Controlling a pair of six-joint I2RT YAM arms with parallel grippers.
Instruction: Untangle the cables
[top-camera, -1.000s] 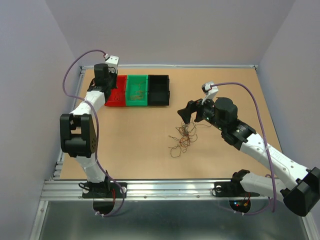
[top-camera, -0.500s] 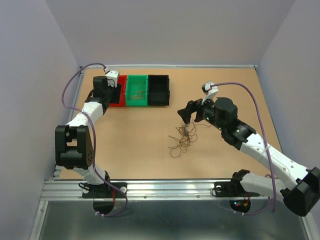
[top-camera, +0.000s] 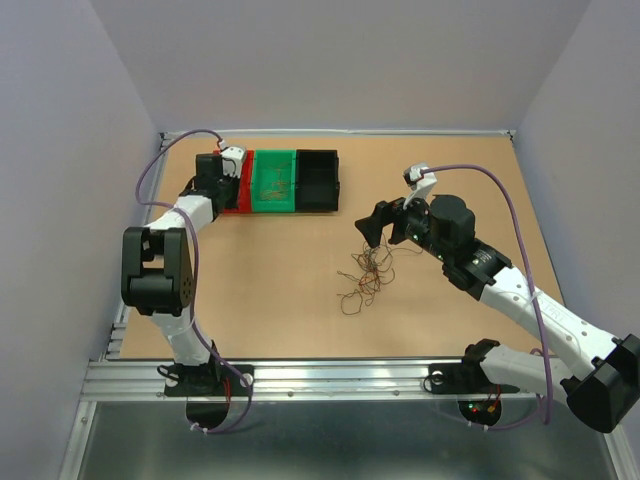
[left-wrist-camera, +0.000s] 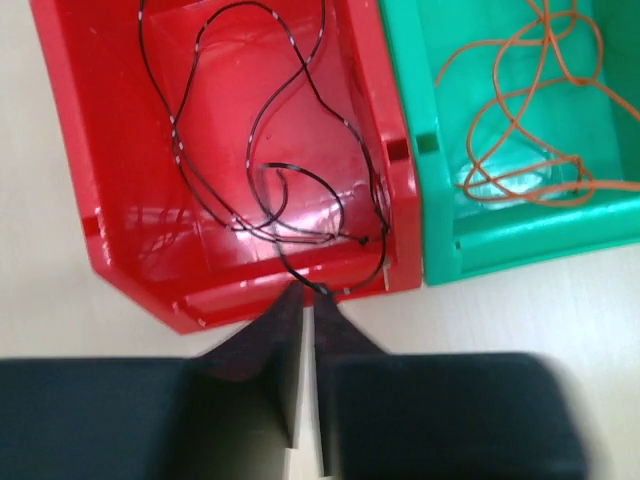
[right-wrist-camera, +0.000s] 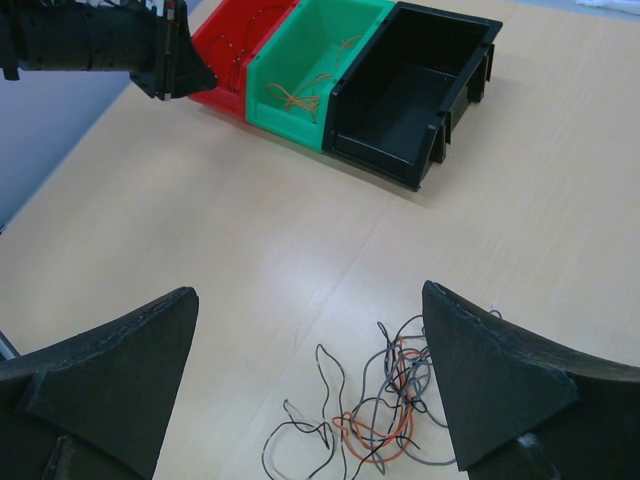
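My left gripper (left-wrist-camera: 308, 296) sits at the near wall of the red bin (left-wrist-camera: 72, 160), fingers drawn to a thin slit; I cannot tell whether they pinch the end of the black wire (left-wrist-camera: 262, 135) lying inside. An orange wire (left-wrist-camera: 520, 130) lies in the green bin (left-wrist-camera: 440, 210). My right gripper (right-wrist-camera: 309, 290) hangs wide open above the tangled cables (right-wrist-camera: 375, 410) on the table (right-wrist-camera: 250, 230).

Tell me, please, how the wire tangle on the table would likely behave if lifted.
The cables look hair-thin and loopy, so probably floppy and very light, dangling rather than holding shape. Their strands cross one another, so lifting one would likely drag others along.
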